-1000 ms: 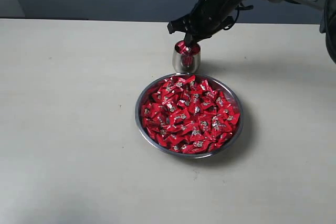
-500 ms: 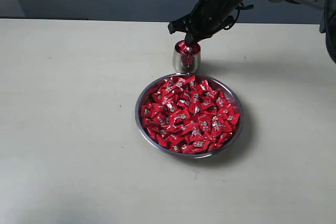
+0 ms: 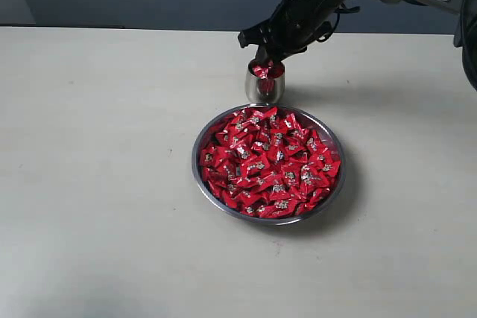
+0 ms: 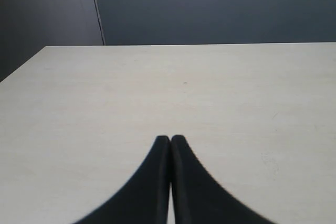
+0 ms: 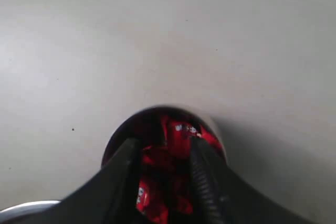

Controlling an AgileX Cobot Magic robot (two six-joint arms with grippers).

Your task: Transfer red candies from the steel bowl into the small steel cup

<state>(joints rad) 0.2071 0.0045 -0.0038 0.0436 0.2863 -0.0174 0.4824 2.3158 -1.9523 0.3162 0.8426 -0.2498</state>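
Underneath everything: pale table (image 3: 97, 184). Near its middle: wide steel bowl (image 3: 195, 165). Above bowl's far side: right gripper (image 3: 267, 56), fingers parted, gripping nothing. Over bare tabletop: left gripper (image 4: 170, 140), fingers pressed together, empty. Directly beneath right gripper, upright, just beside bowl's rim: small steel cup (image 3: 264, 91). Heaped throughout bowl, with more piled to cup's mouth: red candies (image 3: 268, 161).

Table (image 3: 97, 184) lies open left of the steel bowl (image 3: 195, 163); the right claw (image 3: 267, 62) hangs over the small steel cup (image 3: 262, 91).
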